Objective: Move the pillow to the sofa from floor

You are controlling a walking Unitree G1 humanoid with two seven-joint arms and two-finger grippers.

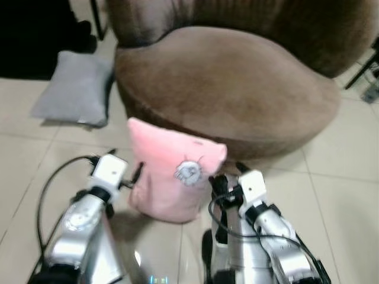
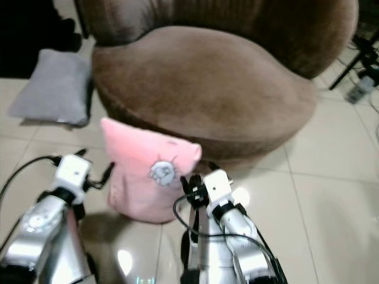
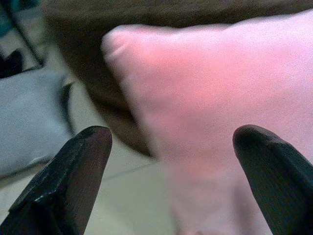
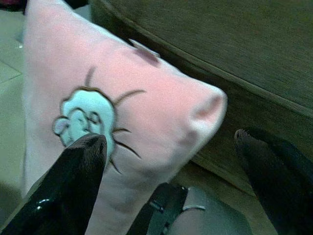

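Pillow (image 1: 172,177) in pink stands upright on the tiled floor (image 1: 343,195), just in front of the brown sofa (image 1: 225,83), with its top corners leaning toward the seat edge. The left gripper (image 1: 135,175) and the right gripper (image 1: 224,177) flank it, one on each side, probably so that both arms can squeeze it together, because it looks too wide and soft for one pincer. In both wrist views the fingers are spread apart and hold nothing yet. A grey cushion (image 1: 74,89) lies on the floor beside the sofa, on the robot's left, well apart from the grippers.
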